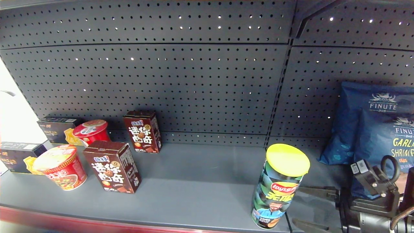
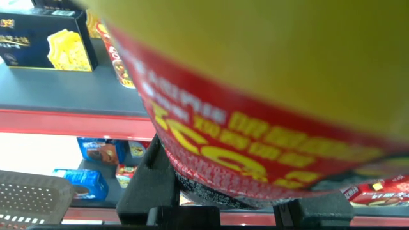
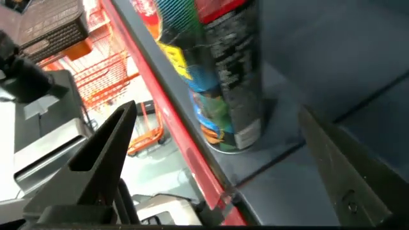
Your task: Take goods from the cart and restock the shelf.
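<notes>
Grey shop shelf [image 1: 194, 191] with a pegboard [image 1: 161, 81] back, partly stocked.
At the shelf's front edge the chip can [image 1: 279, 187] stands upright under a yellow lid. The right pincer [image 1: 309, 208] sits just beside it, fingers spread wide. The left pincer [image 2: 227, 195] pinches a red-and-yellow container [image 2: 255, 115], held close before a red-edged shelf. Farther left on the shelf stand two brown boxes [image 1: 113, 166], two red noodle cups [image 1: 61, 166] and two black boxes [image 1: 19, 157]. Blue snack bags [image 1: 372, 129] lean against the back at the right.
</notes>
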{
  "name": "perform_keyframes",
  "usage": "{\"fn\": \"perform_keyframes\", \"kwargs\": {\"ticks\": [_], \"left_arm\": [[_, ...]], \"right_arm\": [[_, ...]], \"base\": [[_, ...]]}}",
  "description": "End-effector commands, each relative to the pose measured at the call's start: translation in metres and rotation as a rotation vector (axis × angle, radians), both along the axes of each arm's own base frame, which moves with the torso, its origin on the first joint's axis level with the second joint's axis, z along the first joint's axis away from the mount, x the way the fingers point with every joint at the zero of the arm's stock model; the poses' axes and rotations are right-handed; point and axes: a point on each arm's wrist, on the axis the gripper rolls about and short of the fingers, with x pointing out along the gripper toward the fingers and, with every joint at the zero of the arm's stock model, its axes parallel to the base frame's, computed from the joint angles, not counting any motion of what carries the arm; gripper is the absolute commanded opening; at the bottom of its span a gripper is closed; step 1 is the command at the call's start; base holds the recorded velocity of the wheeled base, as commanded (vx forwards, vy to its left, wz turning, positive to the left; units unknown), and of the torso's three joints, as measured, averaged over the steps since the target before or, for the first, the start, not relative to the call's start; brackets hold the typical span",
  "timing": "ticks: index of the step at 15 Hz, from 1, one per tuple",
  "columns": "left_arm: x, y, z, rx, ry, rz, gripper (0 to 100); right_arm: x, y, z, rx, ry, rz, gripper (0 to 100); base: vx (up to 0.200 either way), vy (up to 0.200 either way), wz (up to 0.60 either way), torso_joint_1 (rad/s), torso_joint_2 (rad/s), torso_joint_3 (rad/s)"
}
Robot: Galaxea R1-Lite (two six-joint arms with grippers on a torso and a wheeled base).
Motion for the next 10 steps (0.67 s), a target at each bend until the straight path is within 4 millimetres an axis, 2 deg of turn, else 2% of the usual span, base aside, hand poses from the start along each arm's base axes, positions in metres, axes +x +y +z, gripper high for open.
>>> {"fn": "perform_keyframes", "kwargs": {"ticks": [1, 2, 4, 5, 7, 8, 9, 10], "left_arm": [[0.001, 0.000, -0.002, 0.002, 0.009, 0.000, 0], [0.001, 0.000, -0.003, 0.003, 0.010, 0.000, 0], [0.000, 0.000, -0.003, 0.001, 0.003, -0.002, 0], [0.000, 0.000, -0.003, 0.001, 0.003, -0.003, 0], [0.000, 0.000, -0.003, 0.000, 0.003, -0.005, 0], [0.000, 0.000, -0.003, 0.000, 0.003, -0.006, 0], [-0.001, 0.001, 0.002, -0.003, -0.019, -0.017, 0], [-0.004, 0.002, 0.009, -0.006, -0.049, -0.021, 0]], "right_arm": [[-0.022, -0.011, 0.018, 0.023, -0.057, -0.025, 100], [-0.030, -0.014, 0.023, 0.024, -0.061, -0.025, 100], [-0.069, -0.026, 0.032, 0.021, -0.062, -0.030, 100], [-0.080, -0.031, 0.034, 0.020, -0.072, -0.050, 100], [-0.108, -0.044, 0.038, -0.007, -0.098, -0.210, 100], [-0.109, -0.045, 0.038, -0.011, -0.098, -0.226, 100], [-0.123, -0.053, 0.042, -0.056, -0.101, -0.396, 100], [-0.129, -0.057, 0.048, -0.071, -0.120, -0.486, 100]], "base": [[0.000, 0.000, 0.00, 0.000, 0.00, 0.000], [0.000, 0.000, 0.00, 0.000, 0.00, 0.000], [0.000, 0.000, 0.00, 0.000, 0.00, 0.000], [0.000, 0.000, 0.00, 0.000, 0.00, 0.000], [0.000, 0.000, 0.00, 0.000, 0.00, 0.000], [0.000, 0.000, 0.00, 0.000, 0.00, 0.000], [0.000, 0.000, 0.00, 0.000, 0.00, 0.000], [0.000, 0.000, 0.00, 0.000, 0.00, 0.000]]}}
